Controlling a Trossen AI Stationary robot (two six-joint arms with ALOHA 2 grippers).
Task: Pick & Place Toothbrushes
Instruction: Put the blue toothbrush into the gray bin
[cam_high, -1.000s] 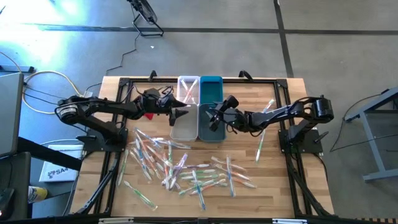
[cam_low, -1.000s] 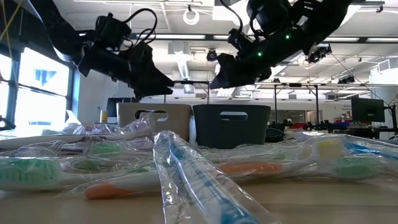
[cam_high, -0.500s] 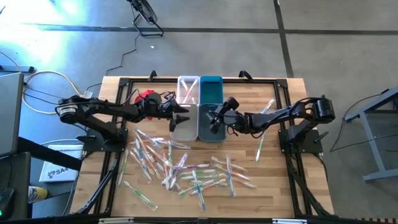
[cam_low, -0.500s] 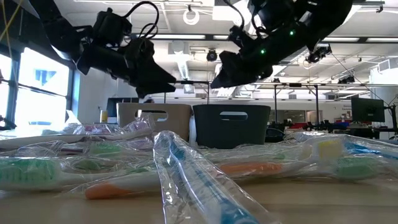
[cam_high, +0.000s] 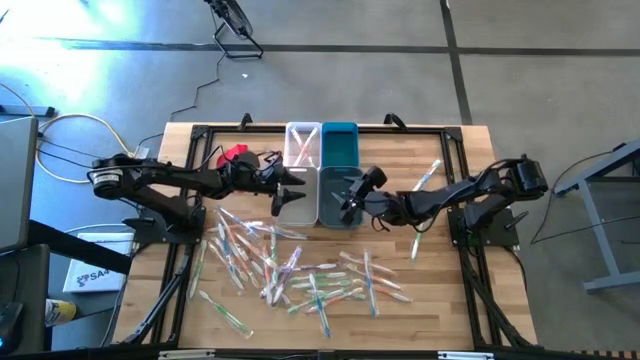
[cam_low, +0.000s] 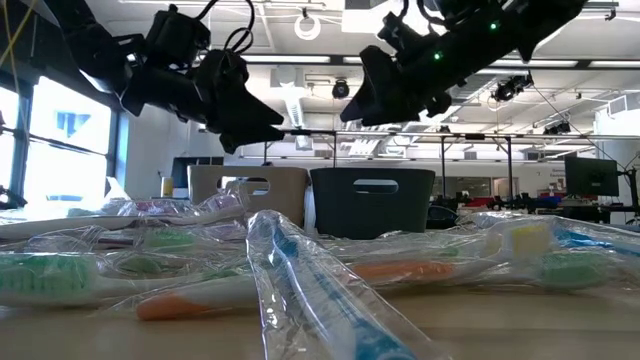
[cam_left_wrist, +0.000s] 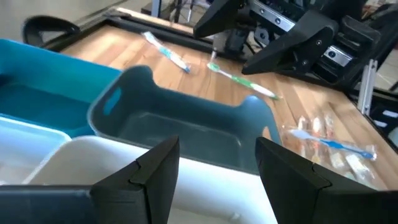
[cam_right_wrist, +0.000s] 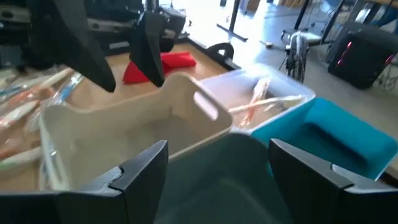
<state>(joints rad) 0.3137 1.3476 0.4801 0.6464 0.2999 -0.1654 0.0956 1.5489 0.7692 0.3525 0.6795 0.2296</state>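
both arms hang over the bins with nothing held: the left gripper is partly open above the white bin, the right gripper partly open but a little wider above the grey bin. the toothbrushes lie scattered on the tabletop nearer the front, likely awaiting pickup and sorting.

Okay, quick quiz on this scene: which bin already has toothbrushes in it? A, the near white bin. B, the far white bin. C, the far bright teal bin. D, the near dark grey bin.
B: the far white bin holds a few wrapped toothbrushes, while the bright teal bin, near white bin and dark grey bin look empty.
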